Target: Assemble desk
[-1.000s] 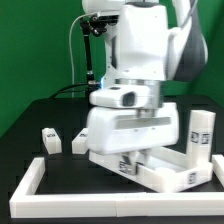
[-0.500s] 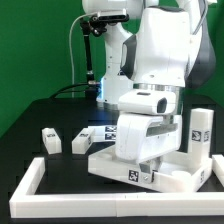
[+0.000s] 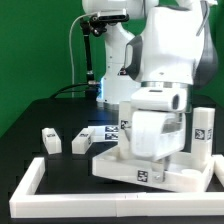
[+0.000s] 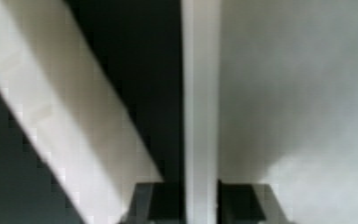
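Note:
The desk's white rimmed tabletop (image 3: 176, 176) lies on the black table, a tag on its front edge. My gripper (image 3: 146, 158) comes down on its near rim, with the fingertips showing below the arm's white hand in the exterior view. In the wrist view the thin rim (image 4: 197, 90) runs straight between the two dark fingers (image 4: 153, 205), and the gripper (image 4: 197, 205) is shut on it. Two short white legs (image 3: 50, 140) (image 3: 81, 143) lie at the exterior view's left. A third leg (image 3: 203, 134) stands upright at the right.
A long white border rail (image 3: 40, 178) fences the front and left of the work area. The marker board (image 3: 104, 131) lies flat behind the tabletop. The robot's base and cables stand at the back.
The arm has swung toward the exterior view's right, still holding the tabletop's rim. The tabletop has shifted slightly right with it.

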Motion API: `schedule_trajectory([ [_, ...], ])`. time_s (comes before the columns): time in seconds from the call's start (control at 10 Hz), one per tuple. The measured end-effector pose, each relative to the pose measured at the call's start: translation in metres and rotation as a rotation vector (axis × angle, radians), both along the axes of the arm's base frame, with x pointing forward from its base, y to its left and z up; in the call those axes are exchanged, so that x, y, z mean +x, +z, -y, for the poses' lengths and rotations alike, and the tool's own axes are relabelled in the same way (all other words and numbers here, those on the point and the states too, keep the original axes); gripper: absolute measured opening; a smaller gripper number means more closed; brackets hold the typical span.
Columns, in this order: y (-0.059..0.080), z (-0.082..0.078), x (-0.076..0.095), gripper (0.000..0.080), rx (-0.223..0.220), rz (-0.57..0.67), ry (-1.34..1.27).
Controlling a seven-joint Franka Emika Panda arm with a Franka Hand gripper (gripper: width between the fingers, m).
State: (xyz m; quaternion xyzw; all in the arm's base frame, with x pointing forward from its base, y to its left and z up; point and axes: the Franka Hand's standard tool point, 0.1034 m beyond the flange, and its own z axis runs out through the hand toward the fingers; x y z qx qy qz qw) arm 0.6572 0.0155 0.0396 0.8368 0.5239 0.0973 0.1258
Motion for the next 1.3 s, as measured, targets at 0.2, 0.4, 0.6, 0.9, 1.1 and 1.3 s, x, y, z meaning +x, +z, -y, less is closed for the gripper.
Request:
schedule_trajectory([
  [0.2, -0.002, -0.002, 0.002, 0.0089, 0.006, 0.038, -0.021],
  [0.4, -0.004, 0.003, -0.001, 0.0094, -0.003, 0.022, -0.020],
  [0.6, -0.004, -0.001, 0.001, 0.0094, -0.010, 0.033, 0.011],
  [0.9, -0.002, -0.026, 0.016, 0.0102, -0.065, 0.077, 0.183],
  [1.1, 0.004, -0.035, 0.019, 0.0103, -0.095, 0.075, 0.214],
  [1.3, 0.005, -0.032, 0.020, 0.0103, -0.097, 0.074, 0.213],
])
